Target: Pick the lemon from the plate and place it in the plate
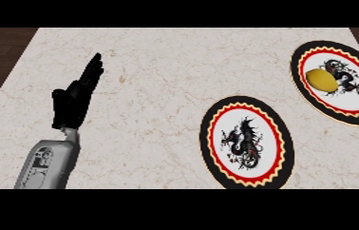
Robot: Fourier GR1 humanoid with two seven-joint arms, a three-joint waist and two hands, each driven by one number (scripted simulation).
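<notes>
A single head view is covering the scene, looking steeply down onto the marble counter top. The camera is sitting above the near edge of the counter and facing away from the robot, so the far edge is running along the top of the frame, with a dark strip showing beyond it at the upper left. The left forearm is entering from the lower left. The view is standing close enough that the plate with the lemon is being cut by the right border and the other plate by the lower edge.
</notes>
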